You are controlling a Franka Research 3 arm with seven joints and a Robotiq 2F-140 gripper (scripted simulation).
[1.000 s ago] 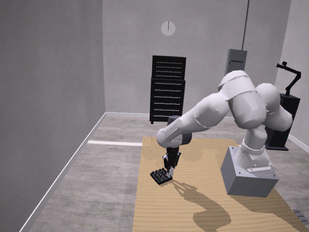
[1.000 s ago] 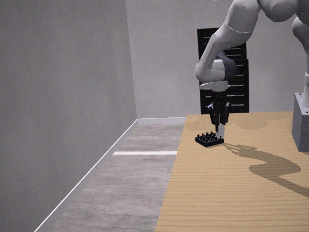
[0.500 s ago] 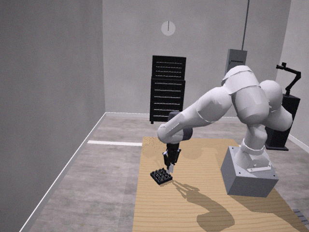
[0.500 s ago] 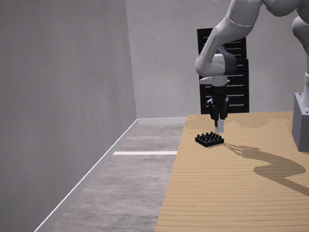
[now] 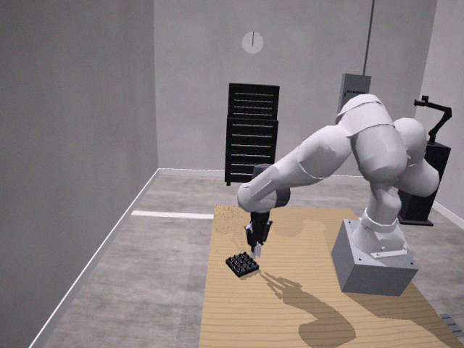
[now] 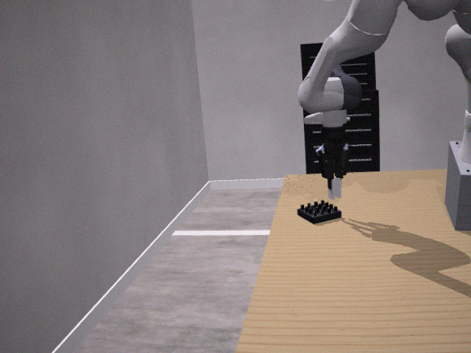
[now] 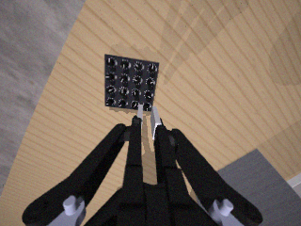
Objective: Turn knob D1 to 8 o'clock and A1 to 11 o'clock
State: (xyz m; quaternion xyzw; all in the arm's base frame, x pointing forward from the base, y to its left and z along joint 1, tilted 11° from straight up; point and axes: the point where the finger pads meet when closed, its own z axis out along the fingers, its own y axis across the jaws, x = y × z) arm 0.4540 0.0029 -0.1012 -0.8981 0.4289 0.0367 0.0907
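White arm (image 5: 322, 153) (image 6: 365, 28) arches over, pincer (image 5: 255, 256) (image 6: 334, 197) (image 7: 146, 111) pointing down above the knob box (image 5: 241, 264) (image 6: 319, 213) (image 7: 131, 85), narrowly parted, holding nothing.

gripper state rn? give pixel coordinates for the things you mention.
Gripper (image 5: 255, 251) (image 6: 334, 193) (image 7: 146, 111): open a narrow gap, nothing held, fingertips above the knob box (image 5: 241, 264) (image 6: 319, 213) (image 7: 131, 84), clear of it.

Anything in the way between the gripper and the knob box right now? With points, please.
Nothing visible: in the exterior view, only a small open gap separates the gripper (image 5: 255, 254) (image 6: 334, 197) (image 7: 146, 111) from the knob box (image 5: 241, 264) (image 6: 319, 212) (image 7: 131, 83).
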